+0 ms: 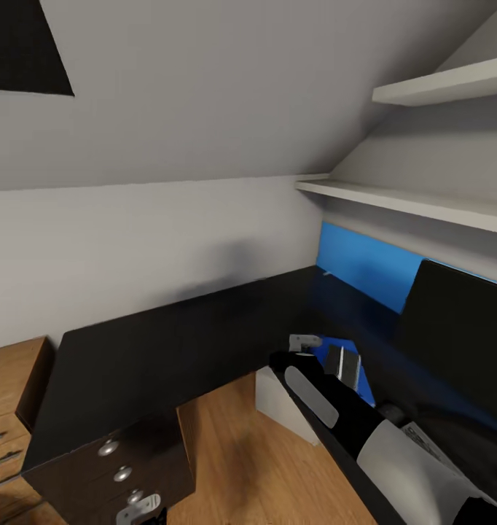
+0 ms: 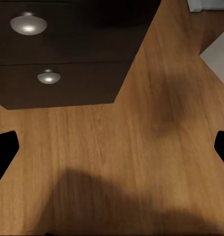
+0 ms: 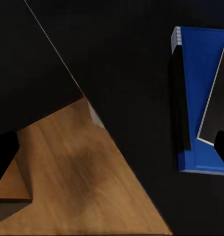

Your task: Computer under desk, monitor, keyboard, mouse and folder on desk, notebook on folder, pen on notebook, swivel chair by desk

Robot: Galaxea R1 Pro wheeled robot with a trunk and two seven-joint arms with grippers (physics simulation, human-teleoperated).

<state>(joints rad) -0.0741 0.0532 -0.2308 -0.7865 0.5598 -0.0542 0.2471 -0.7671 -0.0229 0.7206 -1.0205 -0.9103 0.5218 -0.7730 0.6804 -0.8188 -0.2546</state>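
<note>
— So, where do we stand with the workspace?

— We see the folder (image 1: 329,359) already lying flat on the desk (image 1: 168,350), with the notebook (image 1: 344,364) stacked on it, and the monitor (image 1: 460,343) standing just behind them. The computer (image 1: 281,405) sits on the floor under the desk.

— And what is left?

— We judge the pen still has to go on top of the notebook. We cannot make out a keyboard or mouse beside the monitor, so we cannot vouch for those (the black desktop swallows dark things).

— How do the folder and notebook look?

— In the right wrist view the folder (image 3: 195,98) is bright blue, a clean rectangle with pale page edges at one corner; the notebook (image 3: 217,98) is dark grey with a thin pale border, lying slightly askew on it.

— Our hands?

— The right gripper (image 1: 304,340) hovers near the folder, fingers spread, holding nothing. The left gripper (image 1: 138,507) hangs by the drawers (image 2: 57,73), fingers wide apart, empty.
</note>
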